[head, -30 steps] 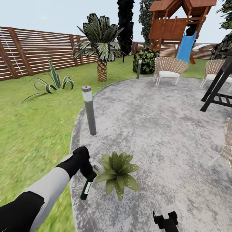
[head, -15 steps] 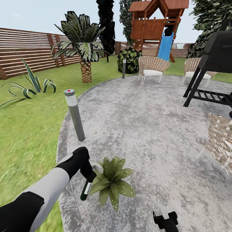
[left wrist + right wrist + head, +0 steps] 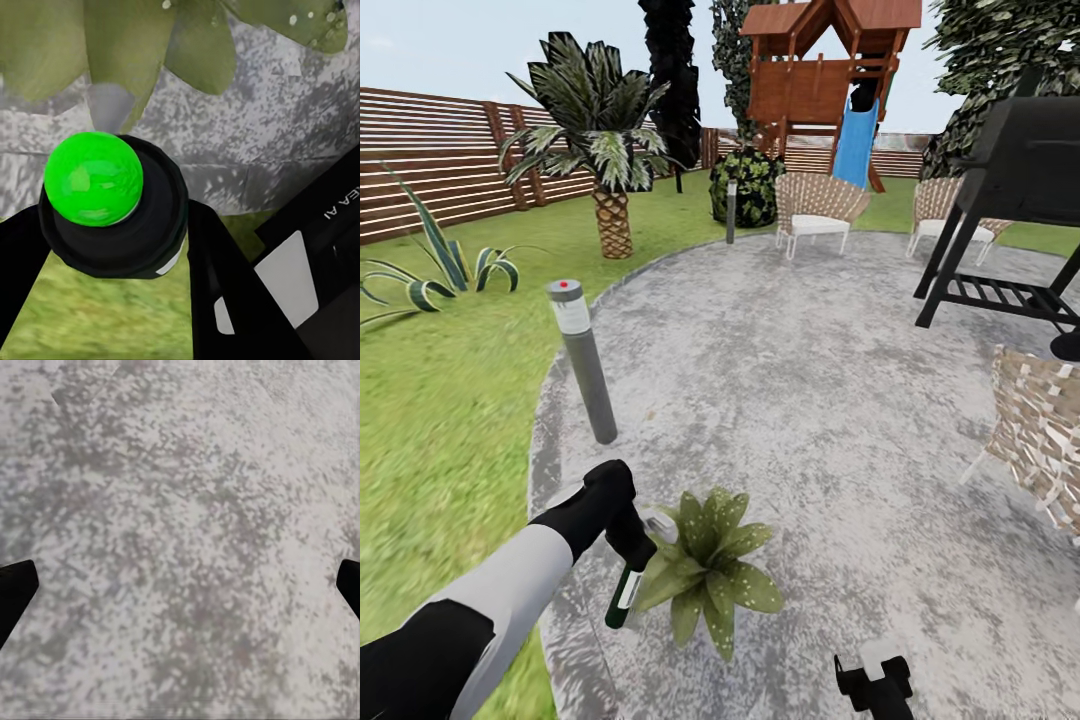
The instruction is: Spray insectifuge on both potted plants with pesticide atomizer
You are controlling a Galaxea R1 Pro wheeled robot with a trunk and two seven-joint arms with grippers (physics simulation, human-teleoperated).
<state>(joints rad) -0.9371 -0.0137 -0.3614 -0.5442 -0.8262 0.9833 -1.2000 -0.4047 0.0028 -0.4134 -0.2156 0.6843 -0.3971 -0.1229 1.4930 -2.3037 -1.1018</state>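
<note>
**A:** How was the left arm posed?

**B:** It reached forward and down from the lower corner of the head view, grey forearm leading into a black wrist. The left tool (image 3: 632, 562) pointed downward at the edge of the round stone patio (image 3: 810, 400), right beside the potted plant (image 3: 707, 566).

**A:** And what was it doing?

**B:** Its fingers (image 3: 225, 285) were pinching the pesticide atomizer (image 3: 624, 598), which hung nearly upright below the tool, touching or almost touching the plant's outer leaves. In the left wrist view, the bottle's bright green tip (image 3: 93, 178) sat in a black collar, facing the speckled leaves just beyond it.

**A:** Any writing to read?

**B:** Only a fragment. White letters on the black tool body in the left wrist view (image 3: 333, 207) read something like "EA", cut off at the frame edge. The atomizer had a white patch on its side, but nothing on it was legible.

**A:** The right arm?

**B:** Only the right tool (image 3: 874, 684) showed, low in the head view, on the far side of the plant from the left arm. In the right wrist view its black fingertips (image 3: 15, 592) sat at opposite edges with bare patio stone between them, so it was spread wide and carried nothing.

**A:** What stood around the plant?

**B:** A grey bollard light (image 3: 582, 360) rose beyond it at the patio rim. Further beyond were a palm (image 3: 600, 130), wicker chairs (image 3: 815, 210) and a black grill (image 3: 1010, 200).
</note>
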